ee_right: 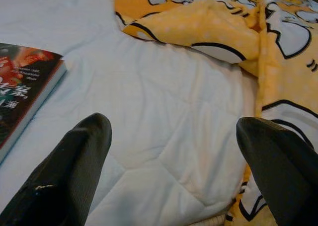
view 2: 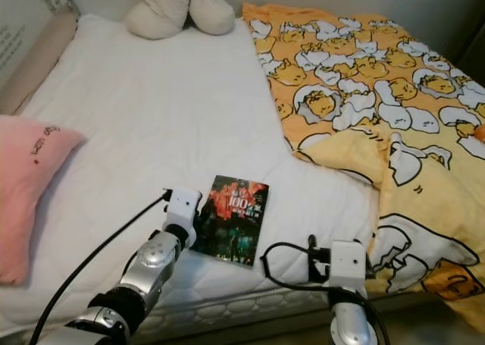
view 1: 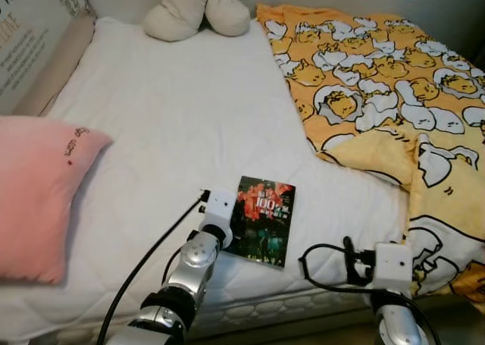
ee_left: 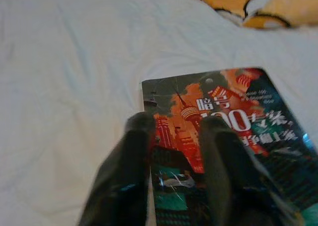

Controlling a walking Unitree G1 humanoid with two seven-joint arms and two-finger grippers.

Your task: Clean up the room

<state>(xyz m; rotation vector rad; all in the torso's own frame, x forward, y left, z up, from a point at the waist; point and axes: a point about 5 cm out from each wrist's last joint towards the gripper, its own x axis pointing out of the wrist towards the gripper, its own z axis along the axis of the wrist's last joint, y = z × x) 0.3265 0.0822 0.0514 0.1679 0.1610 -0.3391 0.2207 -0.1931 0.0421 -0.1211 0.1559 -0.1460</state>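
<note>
1. A book (view 1: 264, 220) with a dark cover in red, orange and green lay flat on the white quilted mattress (view 1: 174, 117), near the front edge of the bed.
2. The left gripper (ee_left: 174, 159) was over the book's left part, its two black fingers (ee_left: 130, 171) slightly apart above the cover. The wrist view was blurred, so it seemed they touched the cover, but they were well above it.
3. The left arm (view 1: 198, 250) reached up from the lower edge of the head views, its white wrist block just beside the book's left edge.
4. The right gripper (ee_right: 174, 151) was spread wide with nothing between its fingers (ee_right: 74, 161), above bare mattress to the right of the book and near the blanket's edge.
5. An orange and yellow blanket (view 1: 379, 79) printed with white cartoon figures covered the right side of the bed, one corner folded over.
6. A pink pillow (view 1: 38, 193) lay at the left edge of the mattress, well apart from the book.
7. A beige plush toy (view 1: 193, 7) sat at the far end of the bed.
</note>
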